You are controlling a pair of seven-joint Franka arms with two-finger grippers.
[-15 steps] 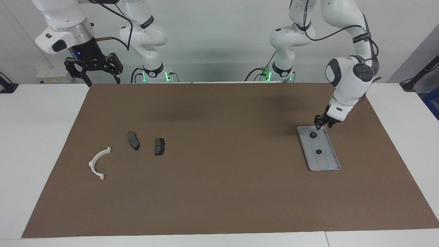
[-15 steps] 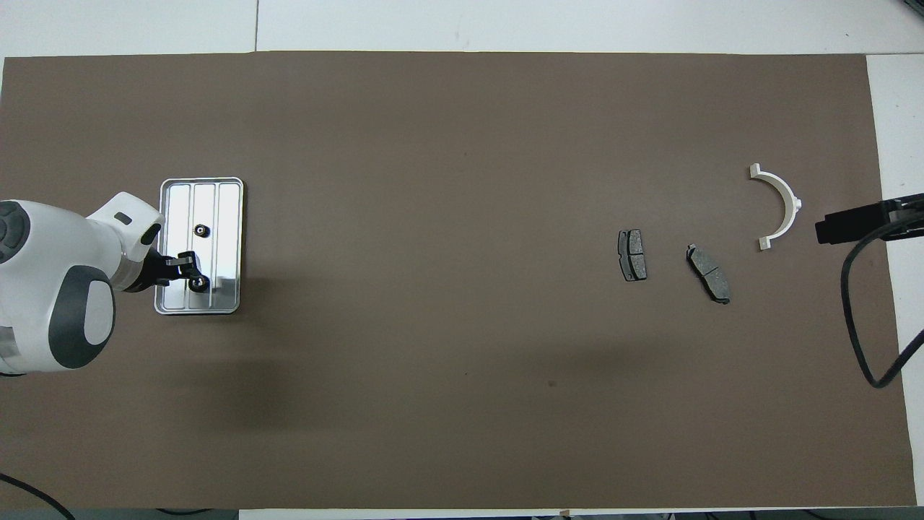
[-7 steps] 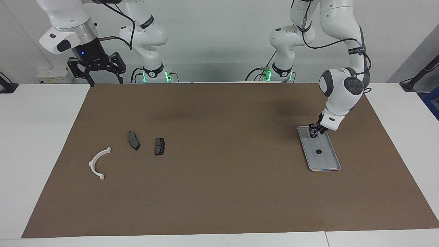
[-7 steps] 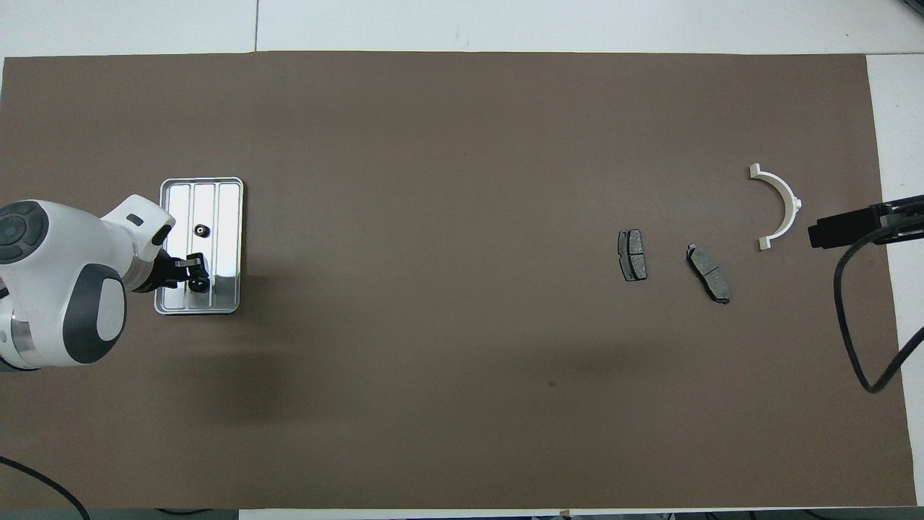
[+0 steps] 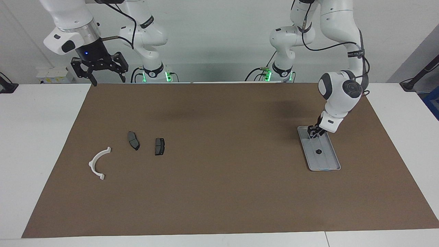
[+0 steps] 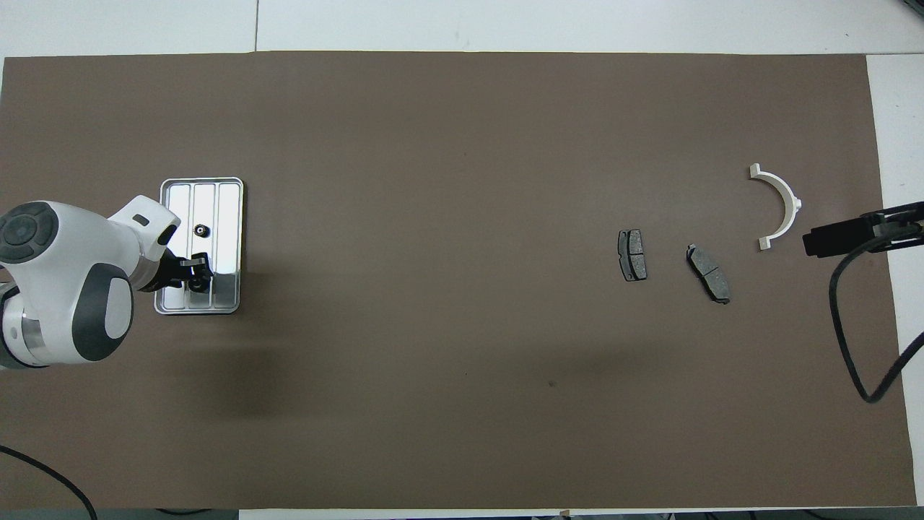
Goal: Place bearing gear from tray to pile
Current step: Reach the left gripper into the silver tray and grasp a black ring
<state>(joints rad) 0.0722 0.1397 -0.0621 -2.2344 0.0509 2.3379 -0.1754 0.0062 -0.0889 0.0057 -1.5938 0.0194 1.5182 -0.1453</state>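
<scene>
The silver tray lies on the brown mat at the left arm's end. Two small black bearing gears are in it. One gear lies free in the tray's middle. My left gripper is down in the tray's end nearer the robots, right at the other gear, which it mostly hides. The pile lies at the right arm's end: a white arc and two dark brake pads. My right gripper is open and empty, raised over the mat's edge by its base.
The brown mat covers most of the white table. The right arm's black hand and cable reach in beside the white arc in the overhead view.
My left gripper has come down from the tray's rim onto the gear nearer the robots. My right gripper has drifted slightly toward the table's middle, staying raised.
</scene>
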